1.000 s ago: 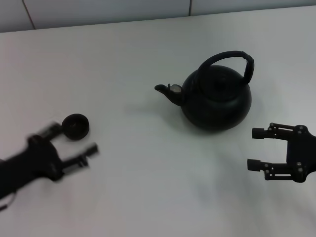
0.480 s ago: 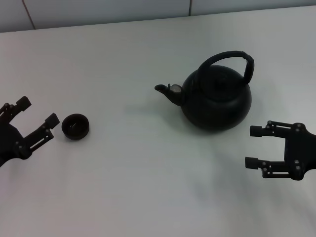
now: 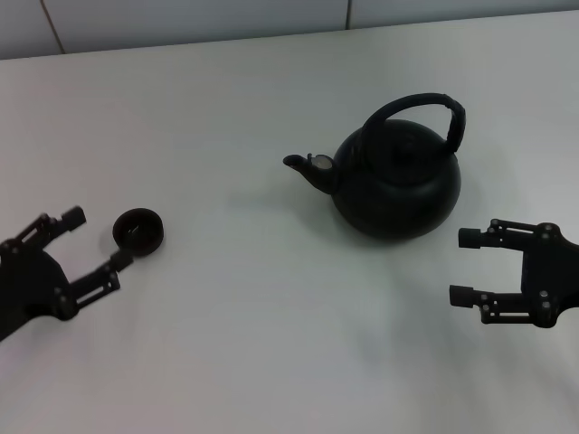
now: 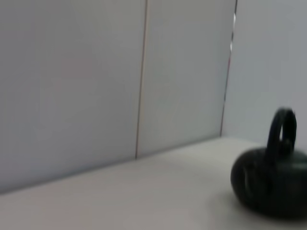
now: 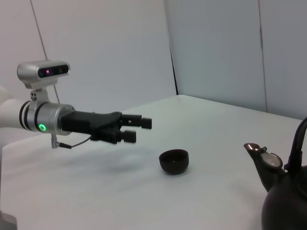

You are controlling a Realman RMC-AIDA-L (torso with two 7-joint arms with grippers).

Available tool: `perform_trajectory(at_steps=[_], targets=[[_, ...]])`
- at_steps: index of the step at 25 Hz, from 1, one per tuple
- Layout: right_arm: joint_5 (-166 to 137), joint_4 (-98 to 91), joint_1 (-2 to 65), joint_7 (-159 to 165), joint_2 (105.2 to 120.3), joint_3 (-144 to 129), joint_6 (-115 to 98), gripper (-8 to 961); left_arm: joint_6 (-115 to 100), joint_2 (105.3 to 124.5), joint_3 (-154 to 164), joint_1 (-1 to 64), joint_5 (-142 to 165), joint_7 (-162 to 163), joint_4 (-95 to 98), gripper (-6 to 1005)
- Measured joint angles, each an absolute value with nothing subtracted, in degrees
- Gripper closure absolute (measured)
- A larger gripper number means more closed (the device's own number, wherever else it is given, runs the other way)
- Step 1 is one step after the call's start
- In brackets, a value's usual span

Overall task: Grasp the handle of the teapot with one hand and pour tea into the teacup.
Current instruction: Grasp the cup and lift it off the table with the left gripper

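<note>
Teapot [image 3: 396,176] first: from the head camera I see it standing upright on the white table [image 3: 271,344], right of centre, spout pointing toward my left side, with the handle [image 3: 425,107] arched over the lid and untouched. My right gripper [image 3: 466,267] hovers just beside the pot's near right flank, fingers spread apart, holding nothing. The teacup [image 3: 137,230] sits well apart from the pot on the left, and my left gripper [image 3: 95,242] is right next to it, fingers wide apart with one fingertip close to the cup's rim; I cannot tell whether it touches.

Left wrist camera gives me only wall panels and the teapot [image 4: 268,184] far off, its handle [image 4: 282,128] seen edge-on.

Right wrist camera shows the left gripper [image 5: 136,129] spread open above the table, near the teacup [image 5: 174,161] but clear of it, and the pot's spout and lid at the edge.

I judge this the approach stage: nothing is grasped. Next I'd need the right gripper raised to the handle's wrapped middle and closed around it.
</note>
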State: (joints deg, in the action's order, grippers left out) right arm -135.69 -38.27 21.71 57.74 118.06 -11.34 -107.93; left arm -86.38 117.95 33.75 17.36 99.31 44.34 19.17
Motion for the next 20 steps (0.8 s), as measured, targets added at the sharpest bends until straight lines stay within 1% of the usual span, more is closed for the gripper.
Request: perform_trajectory(at_steps=[3,5,11,20], targets=[[-135.69,-38.3,21.71,57.74,117.98,-11.27,-107.92,165,-85.31,117.99,34.02,17.35,100.32,44.22,19.62,205],[-135.69,-38.31,21.71,57.74,117.96,-11.25,-107.92,165,-79.94,118.29,34.33,17.64,102.5,42.43,19.94,207],[-135.69,-38.39,21.79,57.74,118.0,-11.1,-107.98,165,-78.71,118.35,34.38,17.85,102.53,41.88,19.72,214],[-135.7,-38.5,21.8,57.74,118.12,-10.8,-108.24,165,-74.71,118.63,34.54,19.78,102.63,40.76,18.84,223]])
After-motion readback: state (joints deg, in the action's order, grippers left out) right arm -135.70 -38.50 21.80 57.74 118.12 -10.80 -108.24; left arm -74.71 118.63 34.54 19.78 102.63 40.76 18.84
